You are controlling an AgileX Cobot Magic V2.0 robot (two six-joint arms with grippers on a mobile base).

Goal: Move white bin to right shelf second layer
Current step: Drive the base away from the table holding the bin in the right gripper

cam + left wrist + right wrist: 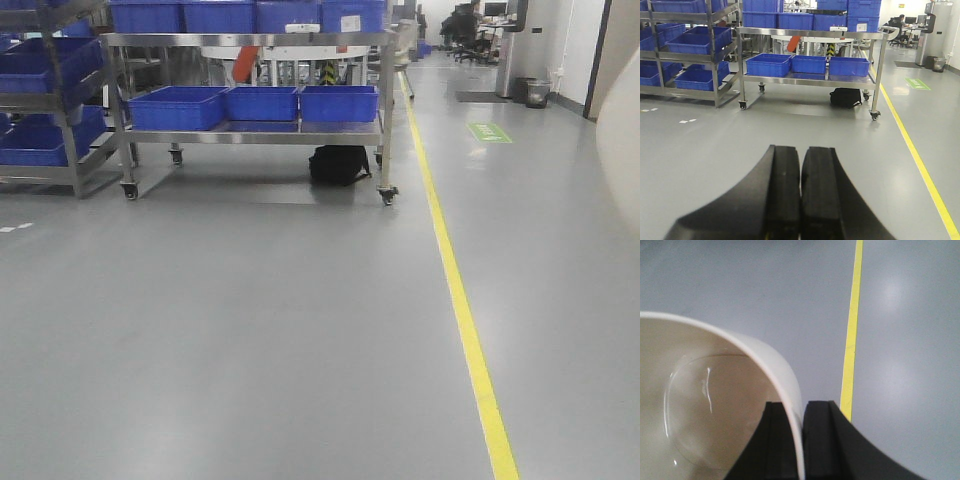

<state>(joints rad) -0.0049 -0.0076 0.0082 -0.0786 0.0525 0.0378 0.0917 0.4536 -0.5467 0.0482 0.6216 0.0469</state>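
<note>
The white bin point(715, 405) fills the lower left of the right wrist view, its cream inside facing me above grey floor. My right gripper point(801, 405) is shut on its wall: one finger point(777, 440) sits inside the rim and the other outside. In the front view a cream blur at the right edge is the white bin point(622, 150). My left gripper point(801, 148) is shut with nothing in it, held above the floor and pointing at the cart. The right shelf second layer is out of view.
A wheeled steel cart point(250, 40) with blue crates point(260, 103) stands ahead, with a black bag point(338, 165) under it. A steel rack point(715, 50) of blue crates is at the left. A yellow floor line point(455, 290) runs along the right.
</note>
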